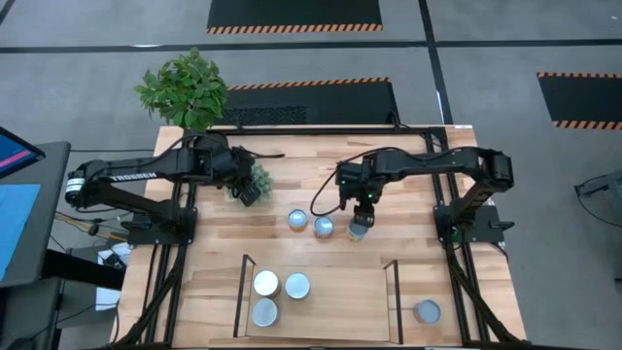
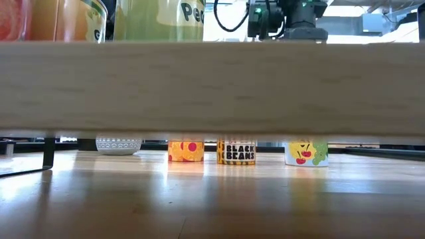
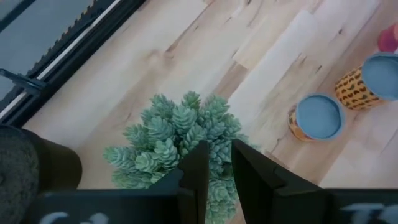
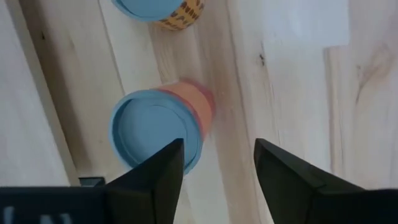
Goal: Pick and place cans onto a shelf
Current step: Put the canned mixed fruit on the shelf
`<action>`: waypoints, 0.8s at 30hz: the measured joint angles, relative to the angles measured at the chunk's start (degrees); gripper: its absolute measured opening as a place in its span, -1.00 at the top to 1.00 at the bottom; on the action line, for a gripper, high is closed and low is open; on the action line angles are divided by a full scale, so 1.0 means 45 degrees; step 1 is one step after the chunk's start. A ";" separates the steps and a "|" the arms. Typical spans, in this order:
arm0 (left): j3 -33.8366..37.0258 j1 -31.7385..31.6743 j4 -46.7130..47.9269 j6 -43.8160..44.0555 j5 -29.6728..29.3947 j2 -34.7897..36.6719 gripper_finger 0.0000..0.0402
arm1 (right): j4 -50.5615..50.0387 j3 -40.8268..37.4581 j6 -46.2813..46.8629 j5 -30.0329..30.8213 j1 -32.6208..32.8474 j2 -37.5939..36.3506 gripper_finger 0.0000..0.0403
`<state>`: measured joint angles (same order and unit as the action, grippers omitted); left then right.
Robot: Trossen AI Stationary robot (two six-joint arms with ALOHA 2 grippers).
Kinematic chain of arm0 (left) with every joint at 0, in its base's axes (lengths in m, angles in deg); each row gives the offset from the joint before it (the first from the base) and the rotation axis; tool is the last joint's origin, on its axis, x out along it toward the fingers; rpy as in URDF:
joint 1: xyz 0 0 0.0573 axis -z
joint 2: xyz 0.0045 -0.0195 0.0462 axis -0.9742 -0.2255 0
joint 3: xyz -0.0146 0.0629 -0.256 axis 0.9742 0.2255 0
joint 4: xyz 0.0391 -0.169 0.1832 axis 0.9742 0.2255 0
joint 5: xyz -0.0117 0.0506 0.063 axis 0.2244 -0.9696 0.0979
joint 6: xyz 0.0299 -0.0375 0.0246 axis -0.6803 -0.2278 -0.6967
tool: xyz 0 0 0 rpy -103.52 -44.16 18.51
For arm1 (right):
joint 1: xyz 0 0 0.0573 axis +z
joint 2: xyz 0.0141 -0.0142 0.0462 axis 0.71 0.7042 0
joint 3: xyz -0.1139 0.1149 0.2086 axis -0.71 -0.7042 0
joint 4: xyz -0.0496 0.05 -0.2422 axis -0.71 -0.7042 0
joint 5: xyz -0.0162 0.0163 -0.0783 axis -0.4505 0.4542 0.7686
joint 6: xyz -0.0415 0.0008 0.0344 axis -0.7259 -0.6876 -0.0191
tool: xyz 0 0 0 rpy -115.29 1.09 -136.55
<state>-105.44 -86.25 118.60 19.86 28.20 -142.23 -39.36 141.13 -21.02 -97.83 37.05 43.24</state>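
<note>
The right gripper [image 4: 214,165] hangs over the middle of the table with its jaws spread and nothing between them. A can [image 4: 158,127] with a pinkish side sits just off one finger, not centred in the gap. In the high view that gripper [image 1: 361,222] covers the can [image 1: 358,233], the end one of a row; two more cans [image 1: 323,227] [image 1: 297,220] stand just beside it. So the step in hand looks like an approach to a pick. The next move calls for sliding sideways until the can sits between the fingers, then dropping and closing.

The left gripper [image 3: 214,171] waits over a small succulent [image 3: 177,140], jaws parted only narrowly and empty.

The shelf [image 1: 321,306] lies nearer the table's front edge, well apart from both grippers, with three cans [image 1: 266,284] on it. One more can [image 1: 426,312] stands outside its right bracket.

Only the low view shows readable labels: one can [image 2: 237,153] reads black beans. It shows the shelf's cans partly, above the board [image 2: 212,89]. Only the right wrist view shows the can's offset from the gap.
</note>
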 joint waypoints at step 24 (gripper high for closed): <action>-0.0007 -0.0018 -0.0083 0.0063 -0.0499 -0.0015 0.71 | -0.0098 0.0551 0.0598 -0.0576 0.0865 0.1203 0.96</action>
<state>-105.47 -86.33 118.23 20.14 25.96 -142.30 -39.80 143.61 -18.33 -100.42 40.94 48.65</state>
